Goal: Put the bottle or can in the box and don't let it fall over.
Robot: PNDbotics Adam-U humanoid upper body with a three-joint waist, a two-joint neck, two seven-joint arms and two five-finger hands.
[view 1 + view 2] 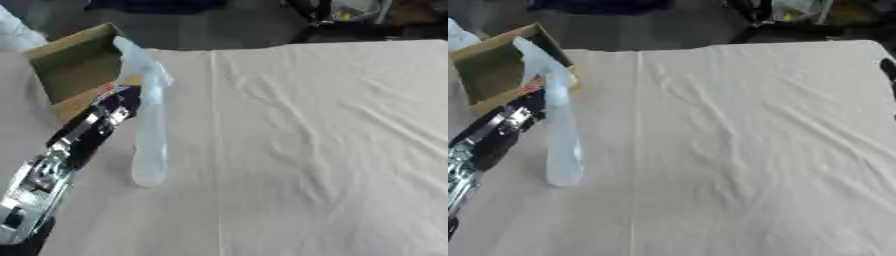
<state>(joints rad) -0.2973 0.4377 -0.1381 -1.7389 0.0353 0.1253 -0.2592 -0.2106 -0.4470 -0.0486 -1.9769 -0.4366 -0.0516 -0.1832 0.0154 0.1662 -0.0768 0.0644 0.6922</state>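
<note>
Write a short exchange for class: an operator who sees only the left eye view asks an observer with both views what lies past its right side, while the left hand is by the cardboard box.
Operator: I see the left hand by the cardboard box and a blurred clear bottle. Is anything at the table's right edge?
Observer: Yes. The right eye view shows a dark shape at that edge. It may be the right hand, but I cannot tell.
Operator: Where does the table end on that side?
Observer: Its far right corner shows in the right eye view, just above that shape.
</note>
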